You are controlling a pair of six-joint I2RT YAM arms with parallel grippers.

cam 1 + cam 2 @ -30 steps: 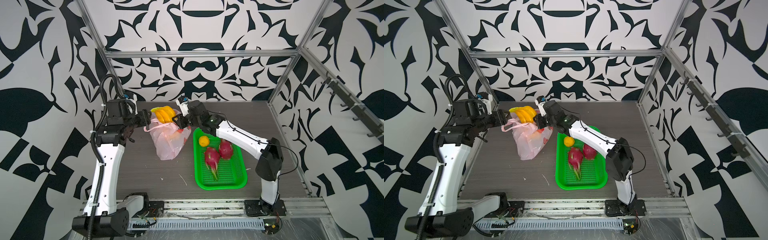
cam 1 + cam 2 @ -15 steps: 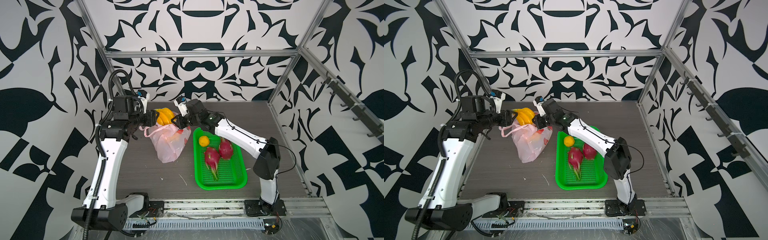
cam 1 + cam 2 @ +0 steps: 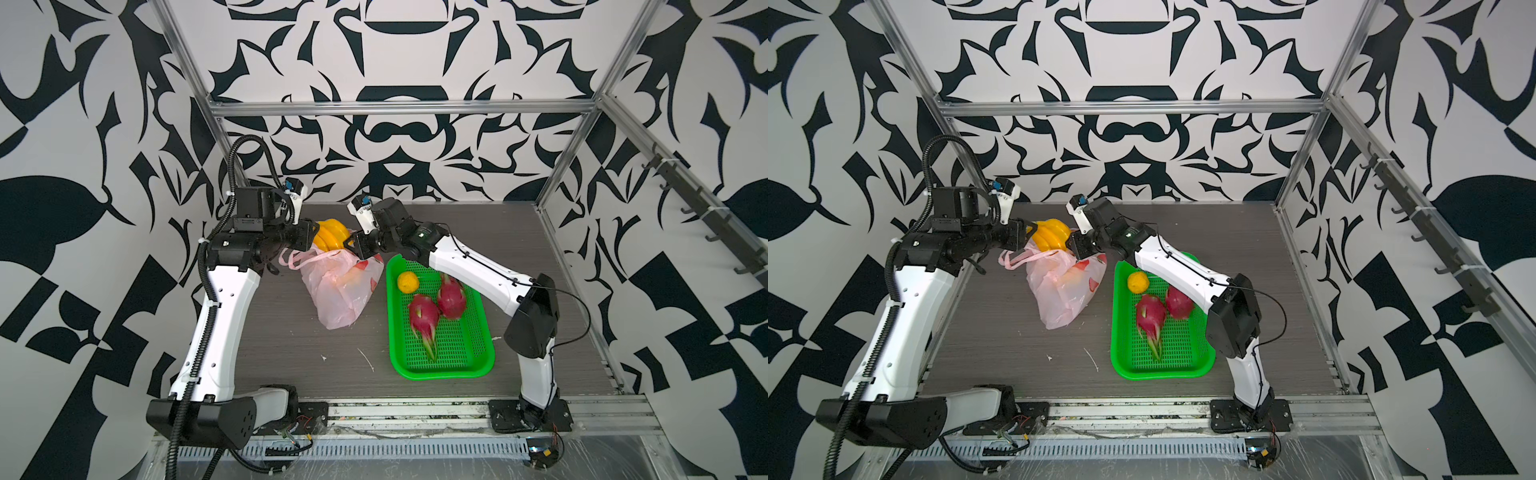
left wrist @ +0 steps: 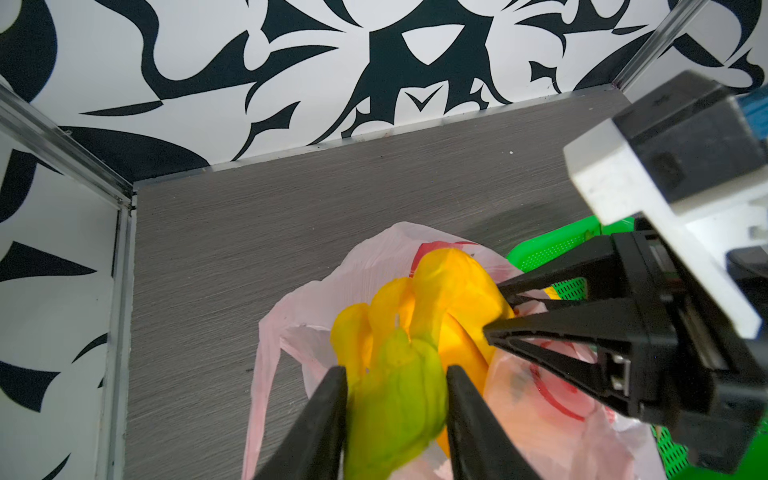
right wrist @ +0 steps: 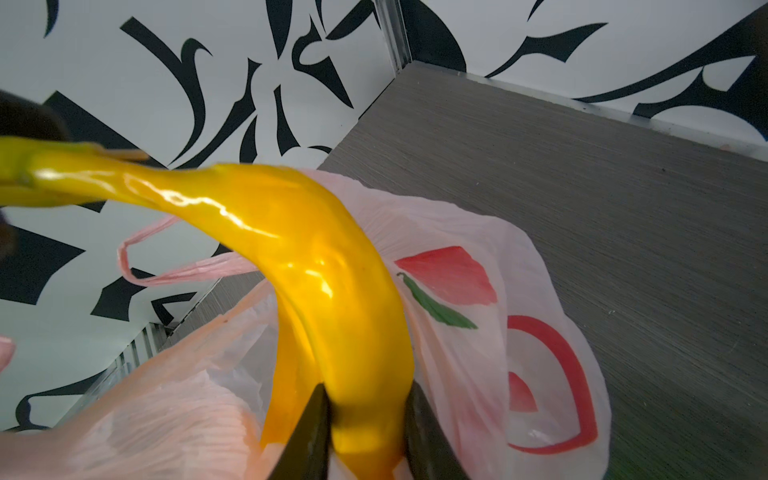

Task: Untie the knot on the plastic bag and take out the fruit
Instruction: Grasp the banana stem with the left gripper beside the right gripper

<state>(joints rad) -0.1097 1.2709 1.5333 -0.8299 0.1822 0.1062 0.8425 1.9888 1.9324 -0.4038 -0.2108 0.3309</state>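
The big grey wood-look table (image 3: 498,232) held it all. On its R side sat the green plastic basket w/ holes (image 3: 440,374). The R arm crossed its far corner and hid that bit. In the L wrist view only green slivers of it (image 4: 552,245) showed.

The thin see-through pink plastic bag w/ red fruit prints (image 3: 340,299) lay just L of the basket, mouth toward the back wall. Its handle loops (image 3: 291,259) hung loose below the L gripper (image 3: 313,235). The knot couldn't be made out in any view. An orange blur showed through the bag in both top views: print or fruit, couldn't tell.

Two magenta dragon fruits w/ green tips (image 3: 424,311) lay in the basket, touching.

The yellow banana bunch (image 3: 330,235) was up at the bag's mouth, btw both grippers. Top views hid each grip; the wrist views showed them. In the L wrist view the L gripper (image 4: 395,370) pinched the green stem, a finger pressed on each side. In the R wrist view the R gripper (image 5: 365,386) pinched one banana low down; the bunch's far end was blurry and its bottom tips were cut off.

The small round yellow fruit (image 3: 406,281) sat in the basket's far end, seen whole only from the top.
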